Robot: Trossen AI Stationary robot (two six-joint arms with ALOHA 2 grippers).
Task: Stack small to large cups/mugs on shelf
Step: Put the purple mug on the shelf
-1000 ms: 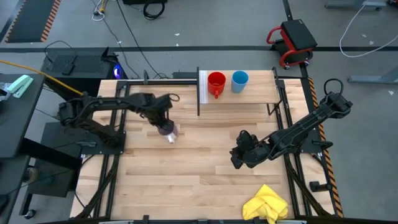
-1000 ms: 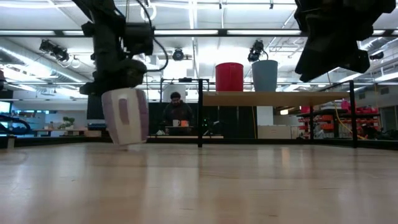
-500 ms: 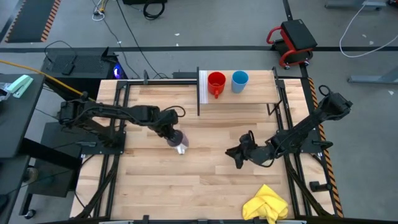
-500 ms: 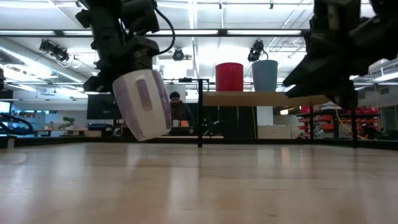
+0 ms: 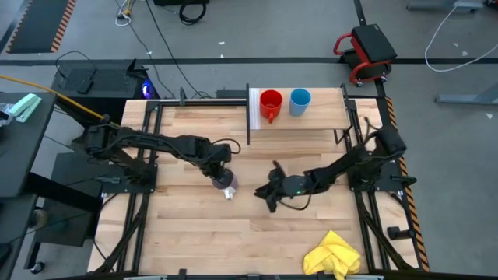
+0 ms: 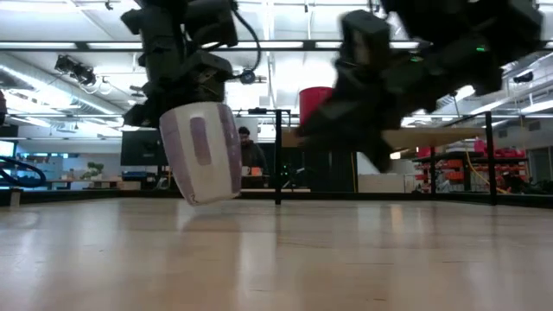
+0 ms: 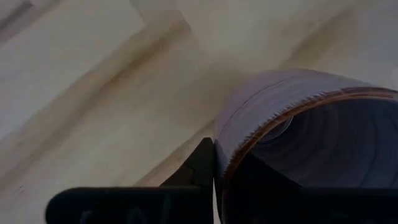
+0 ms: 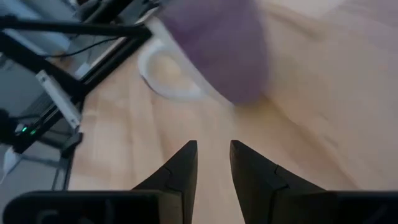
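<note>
So going left to right in the overhead shot: the left gripper (image 5: 220,173) sat a bit left of centre, clamped on the rim of the purple cup (image 5: 226,183), one finger inside the mouth and one outside as far as the wrist camera showed. In the table-level view that cup (image 6: 202,153) hung tilted and clear of the table (image 5: 194,225), over the middle of the planks, well apart from the shelf (image 5: 299,117). Just right of it, dead centre of the frame, the right gripper (image 5: 269,192) pointed at the cup with its fingers a little apart and nothing between them, so it looked like a handover was being set up, though that's only my guess. Up at top centre the red mug (image 5: 270,102) and the blue cup (image 5: 300,100) already stood side by side on the shelf, not touching, next to its white end panel (image 5: 253,108). So I'd call it two of three done, with the biggest cup left to place to the right of the blue one. The dark shelf posts (image 5: 247,117) could get in the way on the approach. The yellow cloth (image 5: 334,256) at lower right was nowhere near anything.
</note>
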